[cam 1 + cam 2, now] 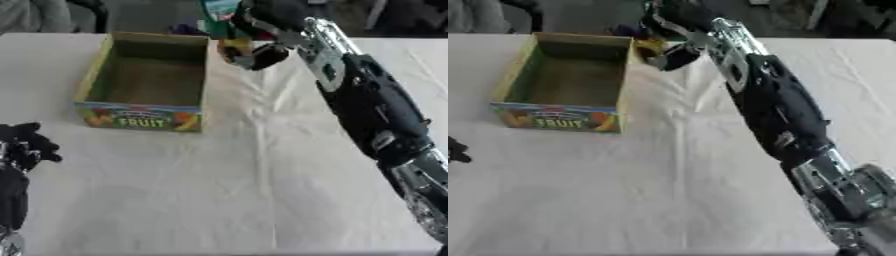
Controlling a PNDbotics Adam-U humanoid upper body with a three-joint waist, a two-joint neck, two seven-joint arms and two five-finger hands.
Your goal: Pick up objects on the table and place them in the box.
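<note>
One thing is all I can see to grab right now, and my right hand (255, 50) is already on it at the far edge of the table (262, 175), just past the far right corner of the box (147, 80). It's a small yellowish object (234, 49) with a dark patch on it, and I honestly can't say what it is. My fingers are curled round it, thumb side toward the box, so I'd call that grasping, though how much of it is inside the grip is hidden by my own hand.

Handling guess: it looks light, since it's tiny next to my hand. No clue yet if it's stiff or squishy, so I'd treat it as something that could deform or pop out sideways. If it's smooth plastic it could be slippery. Taking it across the middle seems the safe bet, not by an end.

The box is cardboard, open on top, "FRUIT" printed on the near face, and nothing visible inside it. Thin walls, so I reckon bumping the rim would shove the whole box along the white cloth. Going in from above and letting go low over the floor of it is my plan.

There's some teal and purple stuff behind my hand at the far edge, can't tell what.

My left hand (24, 145) is idle at the near left, fingers relaxed, holding nothing.
</note>
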